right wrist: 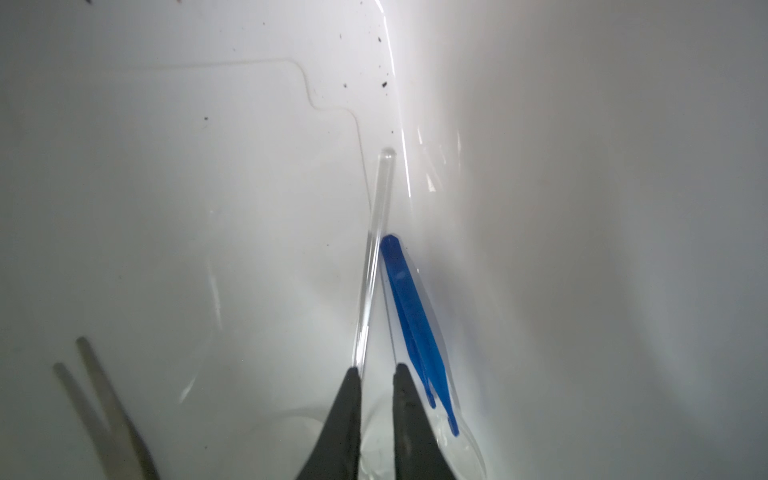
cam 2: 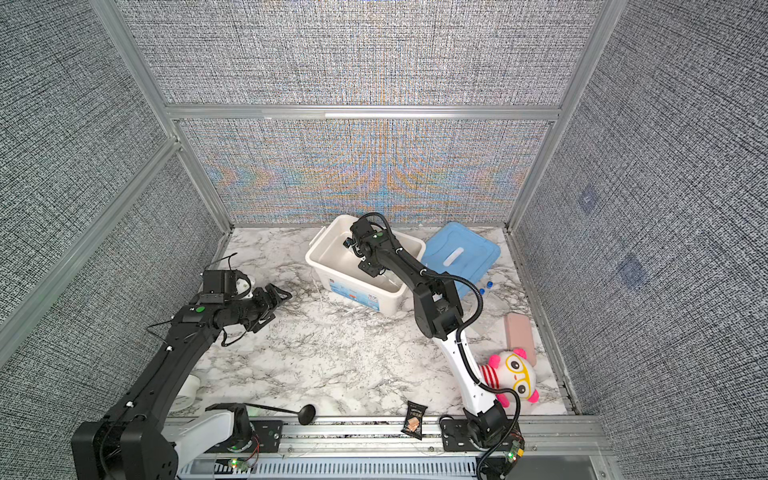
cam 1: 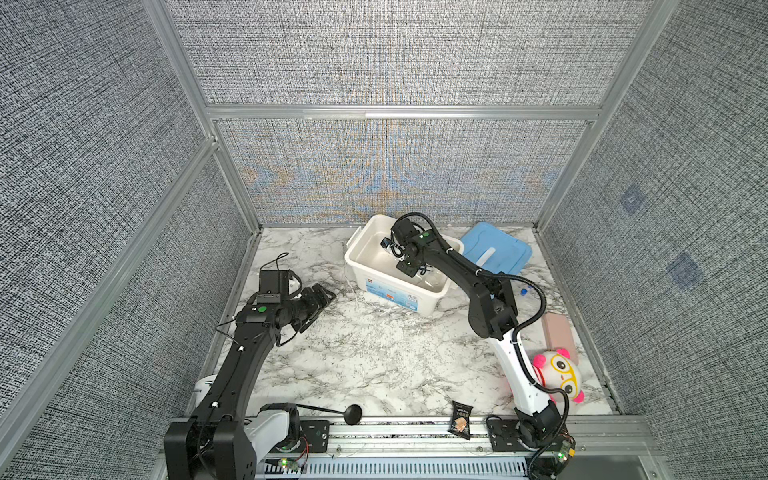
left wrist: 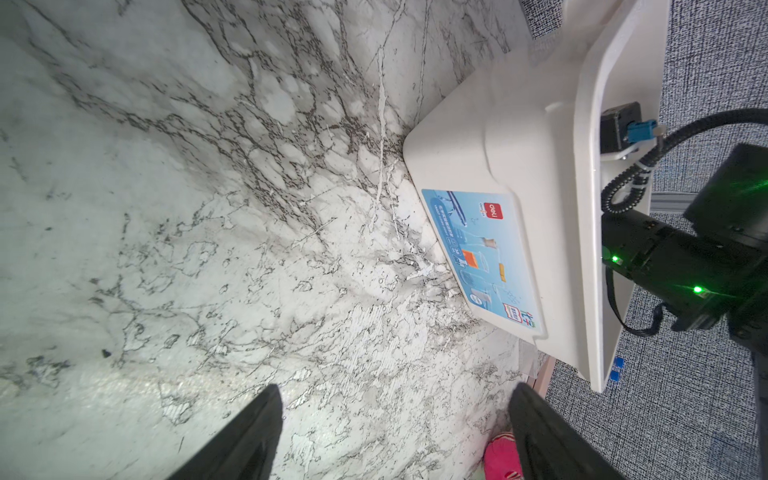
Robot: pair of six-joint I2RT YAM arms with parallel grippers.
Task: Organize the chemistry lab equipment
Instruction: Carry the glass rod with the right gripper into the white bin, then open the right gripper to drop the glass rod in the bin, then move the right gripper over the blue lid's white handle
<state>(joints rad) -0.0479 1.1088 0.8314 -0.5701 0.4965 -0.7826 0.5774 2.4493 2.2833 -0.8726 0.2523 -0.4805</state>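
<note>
White plastic box [cam 1: 419, 301]: smooth, glossy, round-cornered and open-topped, standing on the marble-patterned table [cam 1: 374, 365]; my right arm reaches down into it.
Right fingers [right wrist: 353, 388]: black and tapered, parted by a narrow gap just above the box floor, clamping nothing that I can see.
Clear rod [right wrist: 376, 249]: long, thin, glassy and round-ended. It lies on the box floor near the wall, one end touching the inner edge of one fingertip.
Blue plastic tweezers [right wrist: 409, 316]: flat and pointed, lying just beside the rod on the wall side.
Shadow of my right fingers: two dull grey prongs, well apart from the rod and blue tweezers on the floor.
Blue-capped tubes [cam 1: 525, 290]: small and clear, out on the table beside my right arm, not yet boxed.
Left fingers [left wrist: 257, 428]: spread wide and empty, hovering over bare table near the box's labelled side.
Risk, lifting out: I judge the rod could catch on my fingertip and get dragged or flicked. It looks brittle.
Risk, wall: quarters are tight, and a sideways pull might bump the wall and shove the box.
Risk, tubes: round and slick, so likely to roll out of a pinch. My elbow also hangs close to them.
</note>
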